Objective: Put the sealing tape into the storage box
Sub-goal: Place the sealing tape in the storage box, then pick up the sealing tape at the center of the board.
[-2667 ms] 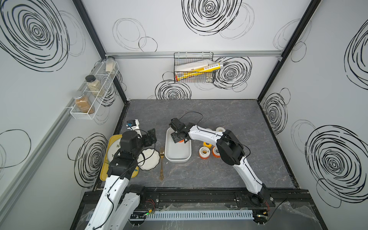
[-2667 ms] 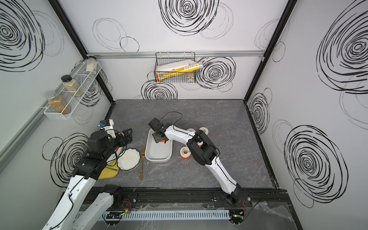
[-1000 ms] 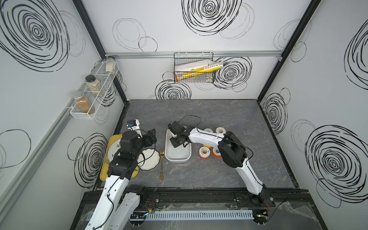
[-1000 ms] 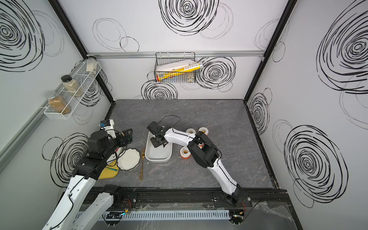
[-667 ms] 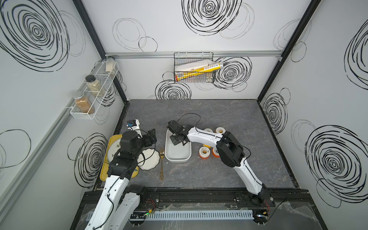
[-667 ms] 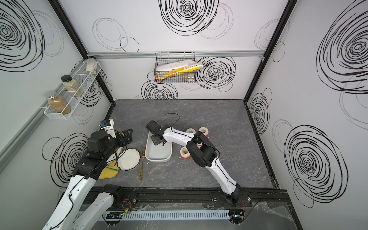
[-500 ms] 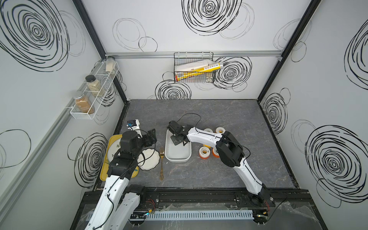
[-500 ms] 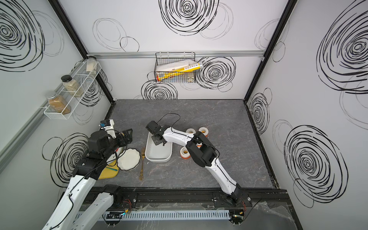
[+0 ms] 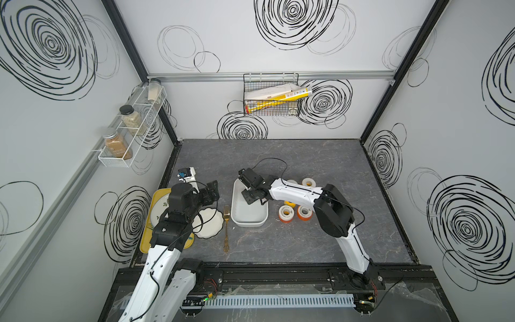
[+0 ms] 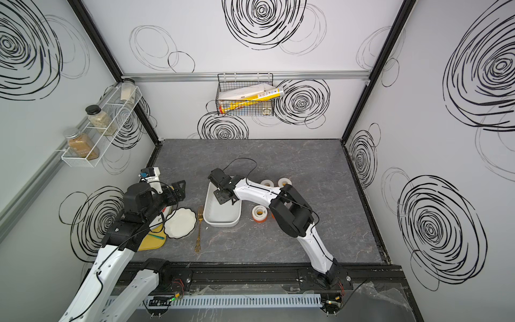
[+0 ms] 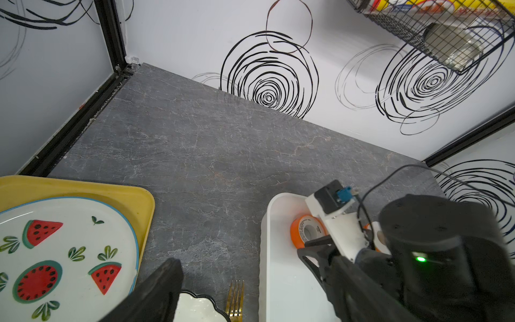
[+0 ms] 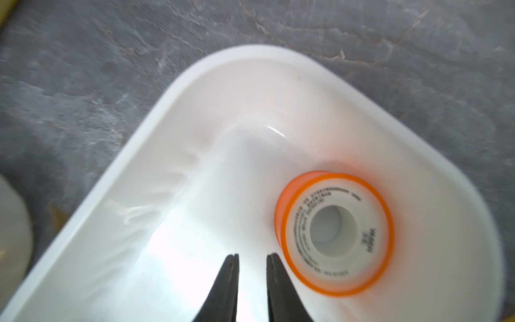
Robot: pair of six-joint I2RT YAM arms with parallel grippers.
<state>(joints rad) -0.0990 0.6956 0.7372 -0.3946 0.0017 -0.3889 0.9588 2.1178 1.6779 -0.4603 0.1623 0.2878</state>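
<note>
One orange roll of sealing tape [image 12: 334, 232] lies flat in the storage box [image 12: 195, 72], just beside the right gripper [image 12: 250, 255], which is slightly open and empty, while several rolls [image 9: 284, 215] wait on the tabletop [image 9: 306, 245] and the left gripper [image 9: 212, 190] hangs apart.

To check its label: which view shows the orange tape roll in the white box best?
Right wrist view: the tape roll shows whole and close in the storage box. The left wrist view shows part; in both top views the right arm hides it.
</note>
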